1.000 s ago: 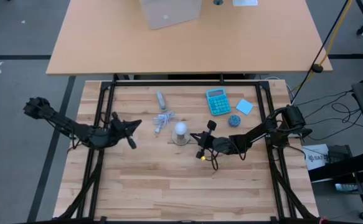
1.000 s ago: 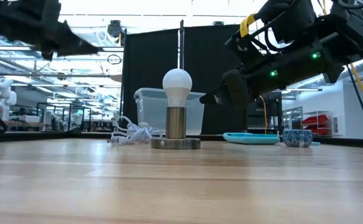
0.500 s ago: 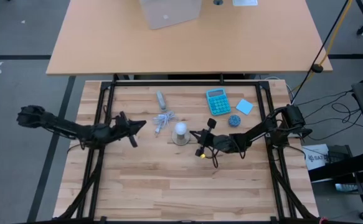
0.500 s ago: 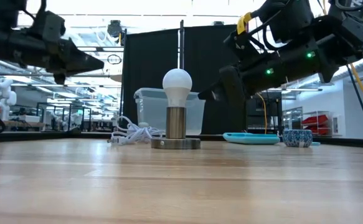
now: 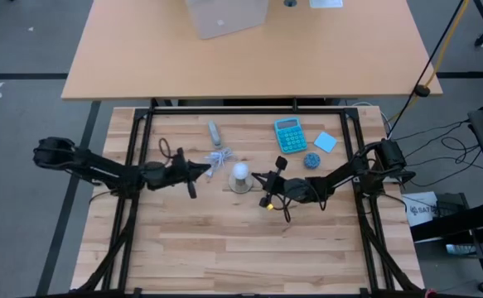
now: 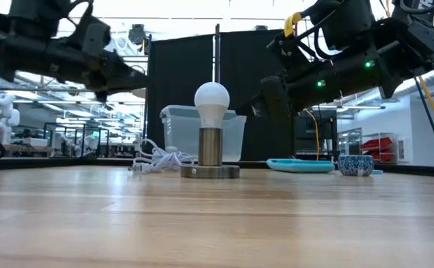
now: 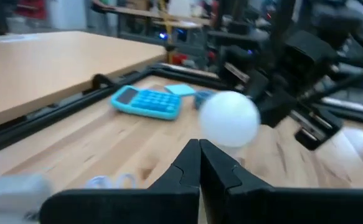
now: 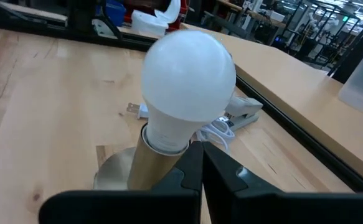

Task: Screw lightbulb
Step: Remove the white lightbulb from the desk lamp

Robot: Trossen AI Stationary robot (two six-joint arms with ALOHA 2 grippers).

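Note:
The white lightbulb (image 5: 240,171) stands upright in a brass socket (image 6: 211,147) on a round metal base (image 6: 210,171) at mid-table. My left gripper (image 5: 208,168) is shut and hovers level to the bulb's left, its tips (image 7: 200,149) pointing at the lightbulb (image 7: 230,118) with a gap between. My right gripper (image 5: 256,176) is shut and hovers close on the bulb's right. Its tips (image 8: 197,152) point at the neck of the lightbulb (image 8: 188,81). The low view shows a gap between my right gripper (image 6: 255,110) and the lightbulb (image 6: 212,100).
A white coiled cable (image 5: 218,157) lies just left of the base. A grey stick-shaped object (image 5: 214,131), a blue calculator (image 5: 290,135), a light blue pad (image 5: 326,141) and a small blue bowl (image 5: 311,160) lie toward the far edge. A black frame (image 5: 249,109) borders the table.
My left gripper has moved toward the table's right, toward the lightbulb, sinking a little and staying shut. The bulb and its base have not moved.

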